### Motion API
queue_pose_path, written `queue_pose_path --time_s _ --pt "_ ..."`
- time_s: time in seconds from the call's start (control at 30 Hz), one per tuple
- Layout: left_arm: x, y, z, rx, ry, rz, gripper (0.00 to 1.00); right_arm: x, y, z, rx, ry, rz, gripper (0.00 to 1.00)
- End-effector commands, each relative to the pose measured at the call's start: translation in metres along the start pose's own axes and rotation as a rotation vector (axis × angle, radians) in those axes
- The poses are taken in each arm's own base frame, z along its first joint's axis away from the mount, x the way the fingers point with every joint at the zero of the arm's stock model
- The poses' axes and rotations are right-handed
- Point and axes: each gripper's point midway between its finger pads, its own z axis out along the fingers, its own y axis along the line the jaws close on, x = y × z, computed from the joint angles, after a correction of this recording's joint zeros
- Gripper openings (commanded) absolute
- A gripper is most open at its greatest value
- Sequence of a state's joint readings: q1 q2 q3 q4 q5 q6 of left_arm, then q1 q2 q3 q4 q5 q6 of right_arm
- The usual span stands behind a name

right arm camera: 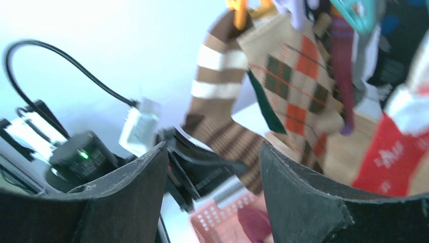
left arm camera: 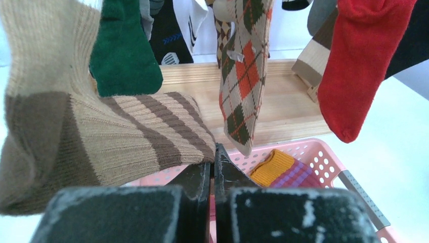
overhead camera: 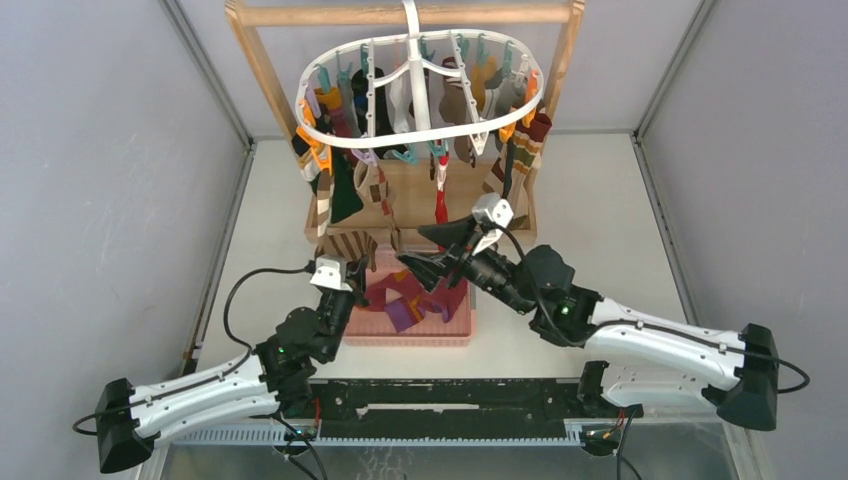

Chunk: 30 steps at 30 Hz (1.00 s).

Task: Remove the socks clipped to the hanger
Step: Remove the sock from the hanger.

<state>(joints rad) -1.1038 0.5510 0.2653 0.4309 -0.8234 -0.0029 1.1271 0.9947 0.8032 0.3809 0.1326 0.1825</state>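
Toward the left side of the table point(overhead camera: 600, 220), your left gripper point(left arm camera: 214, 152) is pressed together on the toe of one beige-and-brown striped sock point(left arm camera: 126, 136). Beside it, your left wrist view shows several more hanging, among them one green sock point(left arm camera: 124, 55), one argyle sock point(left arm camera: 243, 81) and one red sock point(left arm camera: 356, 66). Above them, at the middle of the far edge, the single white hanger point(overhead camera: 420, 134) hooks onto the top bar of one wooden frame point(overhead camera: 400, 14). The socks point(overhead camera: 470, 100) clipped round its ring are too crowded for you to count. Below, between your two arms near the near edge, one pink basket point(left arm camera: 313, 157) holds a mustard sock point(left arm camera: 270, 164), a purple sock point(left arm camera: 296, 172) and others. To the right, your right gripper point(overhead camera: 428, 252) has its fingers spread apart with nothing gripped, high above the basket.
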Motion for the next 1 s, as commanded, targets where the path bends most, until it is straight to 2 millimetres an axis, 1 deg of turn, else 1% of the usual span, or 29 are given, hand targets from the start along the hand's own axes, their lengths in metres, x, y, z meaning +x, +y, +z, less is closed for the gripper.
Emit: queue_pose_path --time_s 0.0,0.13,0.3,0.37,0.4,0.43,0.5,0.63,0.73,0.83,0.97 --pt "0.008 0.003 0.000 -0.024 0.000 -0.017 0.00 -0.049 0.041 0.024 -0.117 -0.104 -0.014 0.71" --pt "0.010 0.005 0.000 -0.033 0.004 -0.010 0.00 -0.053 0.056 0.046 -0.125 -0.093 -0.017 0.69" --pt "0.010 0.007 -0.001 -0.040 -0.005 -0.016 0.00 -0.042 0.068 0.074 -0.139 -0.038 -0.008 0.70" --pt "0.011 0.008 -0.001 -0.045 -0.004 -0.014 0.00 -0.040 0.069 0.085 -0.128 -0.017 -0.005 0.72" --pt "0.010 0.008 -0.001 -0.047 -0.005 -0.014 0.00 -0.037 0.068 0.090 -0.114 -0.005 -0.004 0.73" --pt "0.011 0.009 -0.001 -0.048 -0.004 -0.013 0.00 -0.040 0.067 0.095 -0.100 -0.003 -0.005 0.74" --pt "0.011 0.008 -0.001 -0.048 -0.002 -0.011 0.00 -0.032 0.062 0.106 -0.065 0.027 -0.009 0.75" --pt "0.011 0.009 -0.001 -0.052 -0.002 -0.008 0.00 -0.028 0.055 0.124 -0.025 0.053 -0.005 0.76" --pt "0.012 0.009 -0.001 -0.050 -0.002 -0.009 0.00 -0.026 0.046 0.138 0.005 0.069 0.006 0.77" --pt "0.011 0.008 -0.001 -0.045 -0.005 -0.012 0.00 -0.019 0.039 0.150 0.022 0.094 0.021 0.77" --pt "0.010 0.008 -0.002 -0.039 -0.006 -0.013 0.00 -0.012 0.023 0.164 0.066 0.121 0.026 0.77"
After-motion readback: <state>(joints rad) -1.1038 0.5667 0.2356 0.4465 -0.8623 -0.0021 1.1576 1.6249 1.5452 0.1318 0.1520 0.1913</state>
